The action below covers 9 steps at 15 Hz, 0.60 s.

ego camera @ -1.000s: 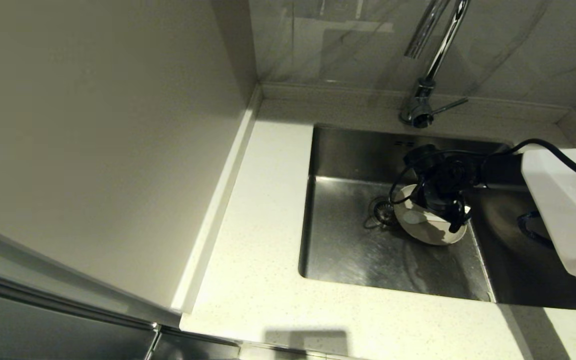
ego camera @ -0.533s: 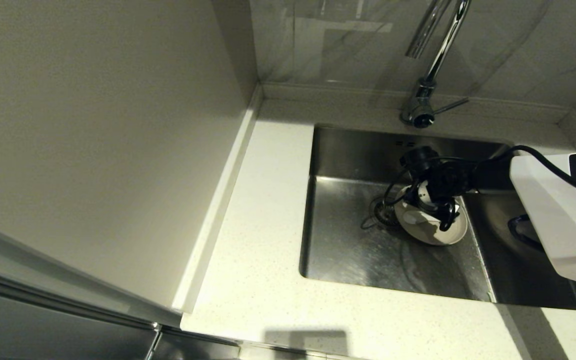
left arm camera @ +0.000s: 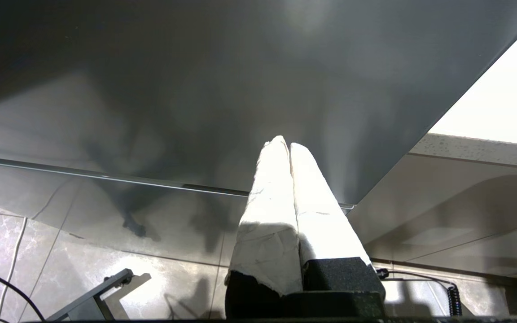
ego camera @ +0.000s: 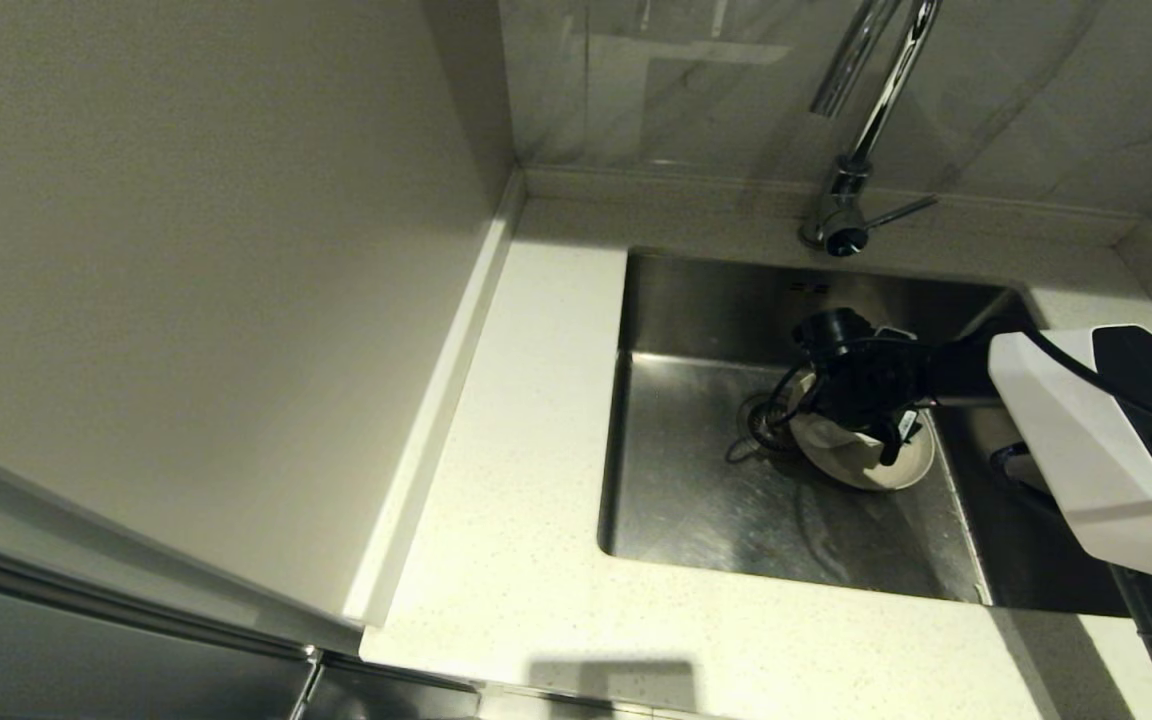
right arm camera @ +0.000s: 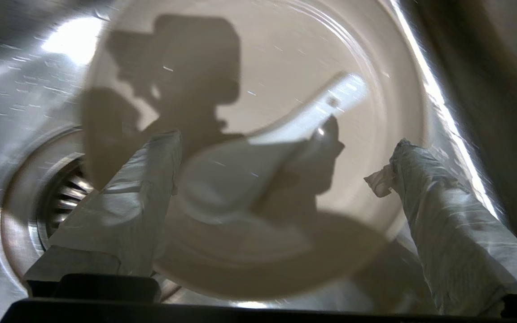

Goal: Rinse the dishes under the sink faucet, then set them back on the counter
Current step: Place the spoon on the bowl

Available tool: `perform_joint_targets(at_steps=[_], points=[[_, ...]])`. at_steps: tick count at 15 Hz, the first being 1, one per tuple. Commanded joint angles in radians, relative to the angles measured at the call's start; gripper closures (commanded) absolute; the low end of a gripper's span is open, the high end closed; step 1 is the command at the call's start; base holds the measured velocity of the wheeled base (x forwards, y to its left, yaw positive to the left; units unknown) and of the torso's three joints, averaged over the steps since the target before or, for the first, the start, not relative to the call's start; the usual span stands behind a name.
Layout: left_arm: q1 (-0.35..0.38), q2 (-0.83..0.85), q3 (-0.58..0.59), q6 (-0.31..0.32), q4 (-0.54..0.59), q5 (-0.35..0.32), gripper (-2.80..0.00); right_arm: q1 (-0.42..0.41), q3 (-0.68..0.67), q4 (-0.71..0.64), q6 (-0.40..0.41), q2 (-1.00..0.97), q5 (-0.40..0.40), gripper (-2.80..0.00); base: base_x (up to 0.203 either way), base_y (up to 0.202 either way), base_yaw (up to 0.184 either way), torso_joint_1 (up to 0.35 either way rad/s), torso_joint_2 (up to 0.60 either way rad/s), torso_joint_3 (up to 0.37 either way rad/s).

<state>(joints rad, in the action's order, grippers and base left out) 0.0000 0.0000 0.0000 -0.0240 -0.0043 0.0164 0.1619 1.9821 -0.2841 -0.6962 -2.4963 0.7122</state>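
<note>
Down in the sink (ego camera: 696, 500), just beside the round drain strainer (ego camera: 761, 420), lies the cream plate (ego camera: 881, 465) with the small white bowl (right arm camera: 222, 188) and the white spoon (right arm camera: 303, 121) resting in it; the spoon's handle lies within the plate's rim. Right above the plate hangs the right gripper (right arm camera: 281, 179), its taped fingers (right arm camera: 137, 188) spread wide to either side of the bowl and holding nothing. Behind the sink stands the chrome faucet (ego camera: 851, 190), on the speckled counter (ego camera: 506, 560) that surrounds the basin. Away from the sink, the left gripper (left arm camera: 289, 148) is parked, its fingers pressed together and holding nothing.
</note>
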Motion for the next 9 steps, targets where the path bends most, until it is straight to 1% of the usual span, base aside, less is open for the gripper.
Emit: perform_joint_targets(at_steps=[1,2,4,9], points=[[0.000,-0.003,0.000,-0.001,0.000,0.000,0.00,0.002,0.001,0.039,0.025,-0.018,0.007,-2.80,0.000,0.000,0.000,0.000,0.00,0.000],[0.000,-0.003,0.000,-0.001,0.000,0.000,0.00,0.002,0.001,0.072,0.047,-0.024,0.013,-2.80,0.000,0.000,0.000,0.000,0.00,0.000],[0.000,-0.003,0.000,-0.001,0.000,0.000,0.00,0.004,0.000,0.097,0.090,-0.041,0.016,-2.80,0.000,0.000,0.000,0.000,0.00,0.000],[0.000,-0.003,0.000,-0.001,0.000,0.000,0.00,0.005,0.000,0.100,0.130,-0.058,0.018,-2.80,0.000,0.000,0.000,0.000,0.00,0.000]])
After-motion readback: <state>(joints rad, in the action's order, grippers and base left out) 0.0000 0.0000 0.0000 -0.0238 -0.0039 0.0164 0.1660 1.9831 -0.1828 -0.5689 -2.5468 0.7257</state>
